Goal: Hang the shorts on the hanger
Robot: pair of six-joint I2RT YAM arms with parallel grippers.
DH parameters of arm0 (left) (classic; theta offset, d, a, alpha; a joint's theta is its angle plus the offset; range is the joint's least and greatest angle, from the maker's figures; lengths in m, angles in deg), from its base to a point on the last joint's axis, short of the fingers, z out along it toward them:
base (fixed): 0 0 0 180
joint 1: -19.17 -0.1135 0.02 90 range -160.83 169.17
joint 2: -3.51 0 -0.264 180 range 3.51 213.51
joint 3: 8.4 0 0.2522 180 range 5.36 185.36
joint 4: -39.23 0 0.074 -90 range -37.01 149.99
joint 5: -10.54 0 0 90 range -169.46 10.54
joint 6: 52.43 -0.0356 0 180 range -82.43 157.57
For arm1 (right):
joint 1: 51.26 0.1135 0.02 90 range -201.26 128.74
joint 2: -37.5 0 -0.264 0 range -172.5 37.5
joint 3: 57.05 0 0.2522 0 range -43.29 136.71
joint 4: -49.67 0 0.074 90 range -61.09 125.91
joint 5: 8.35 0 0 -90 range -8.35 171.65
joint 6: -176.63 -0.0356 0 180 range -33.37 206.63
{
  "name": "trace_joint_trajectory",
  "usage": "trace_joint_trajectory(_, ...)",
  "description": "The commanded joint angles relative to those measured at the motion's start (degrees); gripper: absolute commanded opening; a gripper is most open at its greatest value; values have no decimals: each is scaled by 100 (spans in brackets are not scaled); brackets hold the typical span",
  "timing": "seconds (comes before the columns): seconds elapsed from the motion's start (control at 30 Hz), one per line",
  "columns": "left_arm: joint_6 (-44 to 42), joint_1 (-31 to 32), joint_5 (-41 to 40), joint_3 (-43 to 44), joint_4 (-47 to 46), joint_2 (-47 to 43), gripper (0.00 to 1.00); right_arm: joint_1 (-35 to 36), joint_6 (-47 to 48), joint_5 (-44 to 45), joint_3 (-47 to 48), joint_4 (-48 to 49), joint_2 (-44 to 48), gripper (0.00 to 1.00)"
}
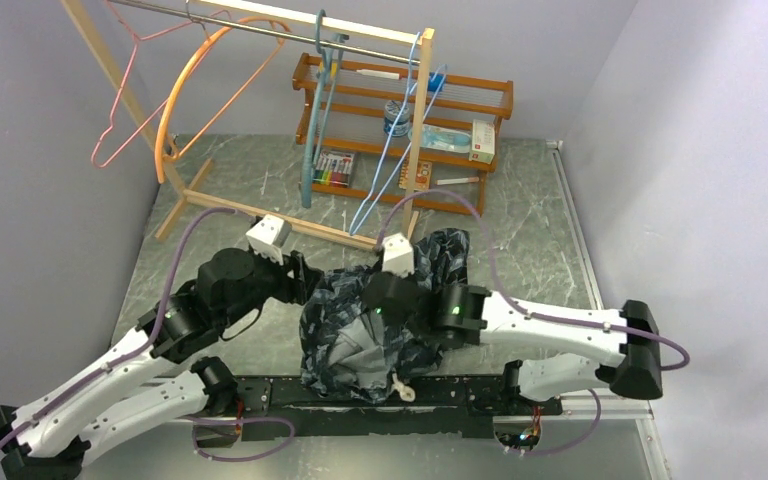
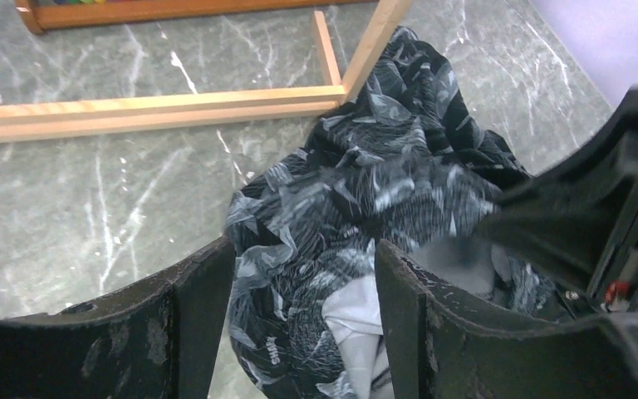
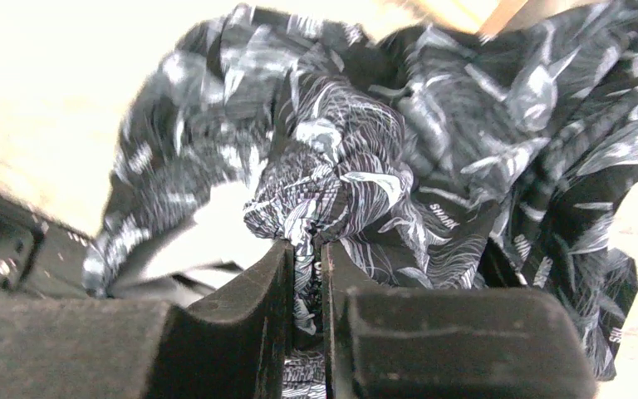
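The shorts are lying in a crumpled heap on the grey marbled surface, between the two arms and just in front of the wooden rack's base bar, with their far edge reaching toward the rack's right upright. A cream drawstring knot is dangling at the near edge of the heap, over the black mounting rail. The right pincer is pressing together on a raised fold of the shorts, its two dark fingers almost meeting with only patterned cloth between them. The left pincer is standing spread wide, its fingers empty and positioned at the shorts (whether either finger is touching the cloth cannot be told); a pale inner lining is showing beyond them. The hanger, thin light-blue wire, is hanging by its hook from the metal rail near the rack's right post, its lower end coming down close to the base bar and well above the heap. Further left on the same rail a teal hanger, an orange hanger and a pink wire hanger are hanging. Behind the rack a wooden shelf is holding small boxes and packets.
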Motion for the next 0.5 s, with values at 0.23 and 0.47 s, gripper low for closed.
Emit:
trace_joint_trajectory(0.23,622,-12,1123,123,-279,527,72,-766,-66,52,828,406,852,2)
trace_joint_trajectory(0.47,179,-10,607,912,-95,348,72,-882,129,264,1420,128,1105,1)
